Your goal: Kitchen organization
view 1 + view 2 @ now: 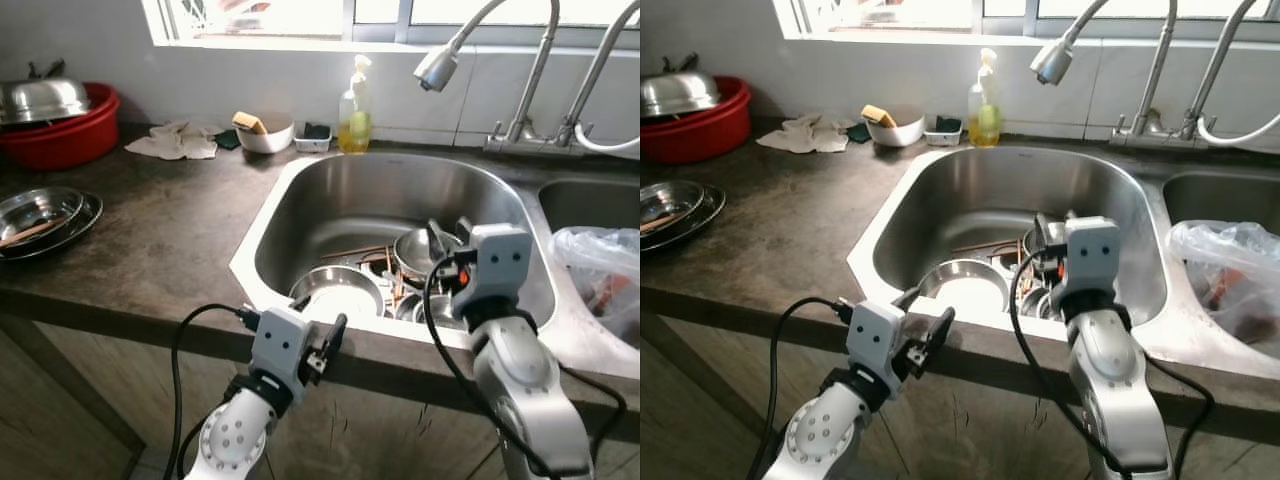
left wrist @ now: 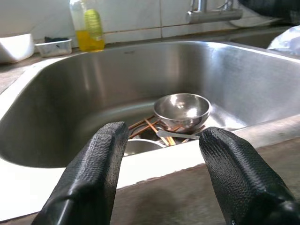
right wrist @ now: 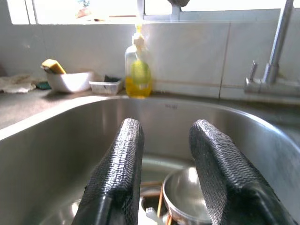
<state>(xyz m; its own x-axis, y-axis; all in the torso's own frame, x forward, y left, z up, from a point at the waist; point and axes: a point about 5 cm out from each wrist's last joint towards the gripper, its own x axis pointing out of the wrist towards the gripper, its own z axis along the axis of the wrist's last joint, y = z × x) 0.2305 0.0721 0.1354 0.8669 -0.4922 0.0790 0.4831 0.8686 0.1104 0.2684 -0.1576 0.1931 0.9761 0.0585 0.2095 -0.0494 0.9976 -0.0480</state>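
The dark table (image 1: 170, 220) runs across the head view from nine o'clock to the centre, with the steel sink (image 1: 300, 200) set into it from the centre toward three o'clock. In the sink's bottom lie the dirty dishes: a shallow steel plate (image 1: 338, 290) at six o'clock of the basin, a small steel bowl (image 2: 182, 108) just beside it toward three o'clock, and brown chopsticks (image 2: 149, 125) lying under and between them. At ten o'clock on the table sits a red basin (image 1: 70, 135) holding a steel bowl (image 1: 42, 98); stacked steel plates (image 1: 45, 215) lie at nine o'clock. A soap bottle (image 1: 354, 112) stands at twelve o'clock behind the sink, a white bowl (image 1: 266, 135) near it. The left pincer (image 2: 161, 164) hangs at the sink's front edge at six o'clock, fingers apart and empty. The right pincer (image 3: 164, 173) hovers over the dishes, fingers apart and empty.
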